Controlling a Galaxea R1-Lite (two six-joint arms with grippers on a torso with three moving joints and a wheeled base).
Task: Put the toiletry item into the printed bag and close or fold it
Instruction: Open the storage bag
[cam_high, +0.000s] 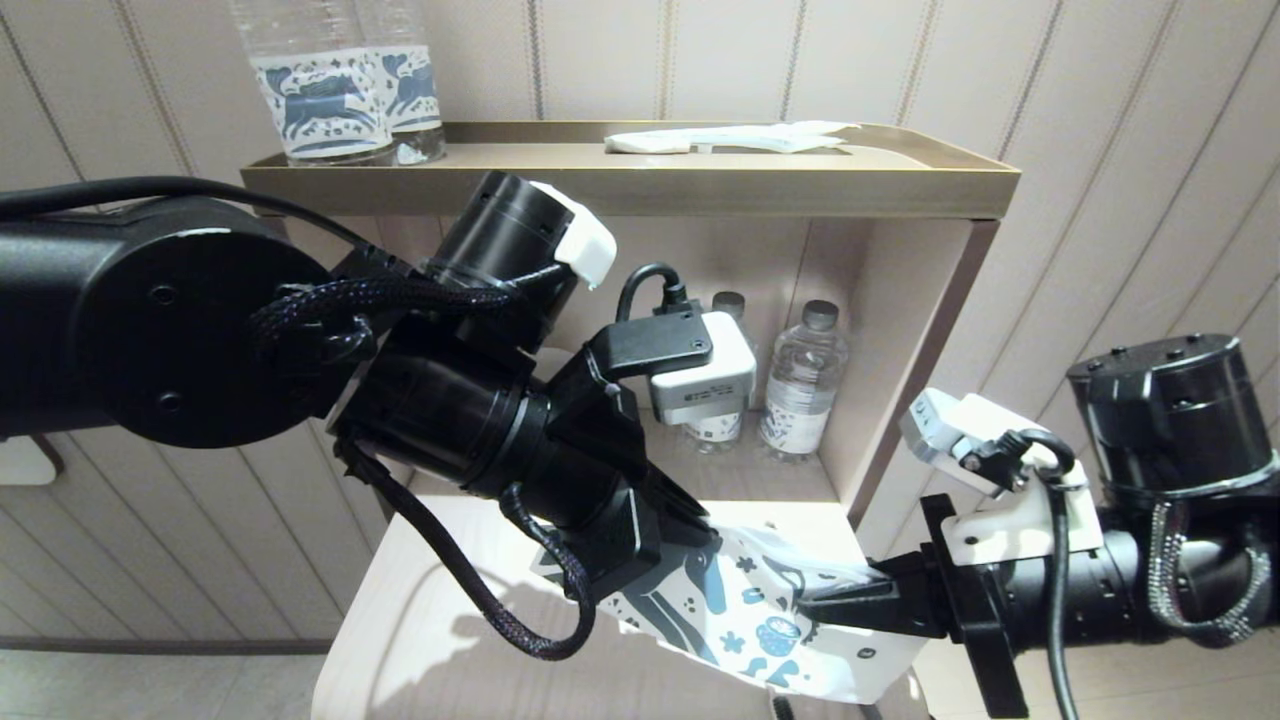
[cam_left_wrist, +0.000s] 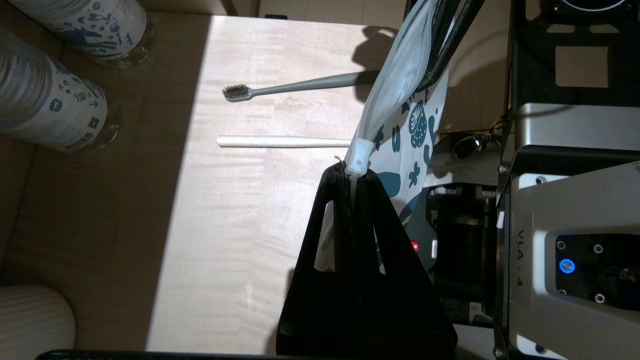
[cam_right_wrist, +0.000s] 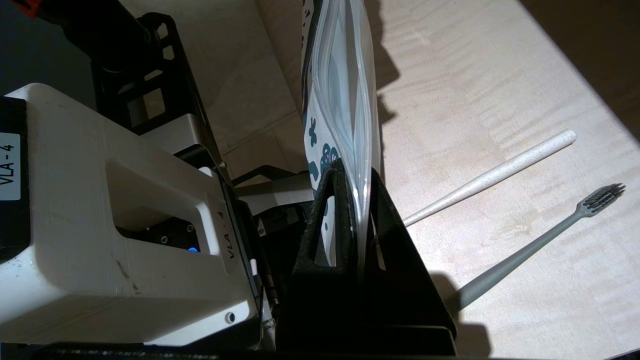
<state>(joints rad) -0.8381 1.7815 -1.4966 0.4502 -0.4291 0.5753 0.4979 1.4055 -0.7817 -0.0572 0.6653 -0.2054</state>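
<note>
The printed bag (cam_high: 750, 610), white with dark blue horse and flowers, hangs above the light wood table (cam_high: 430, 620), stretched between both grippers. My left gripper (cam_high: 700, 530) is shut on one end of its top edge, at the white zip slider (cam_left_wrist: 361, 155). My right gripper (cam_high: 815, 605) is shut on the other end (cam_right_wrist: 357, 180). The bag's mouth (cam_right_wrist: 345, 85) is slightly parted. A thin grey toothbrush (cam_left_wrist: 300, 86) with a small bristled head lies on the table outside the bag. Beside it lies a paler white handle (cam_left_wrist: 282, 142), its far end hidden behind the bag.
Two clear bottles with horse labels (cam_high: 320, 90) and a flat white packet (cam_high: 730, 138) sit on the top shelf. Two smaller bottles (cam_high: 800, 380) stand in the niche behind the table. A white ribbed object (cam_left_wrist: 30, 320) sits by the table's edge.
</note>
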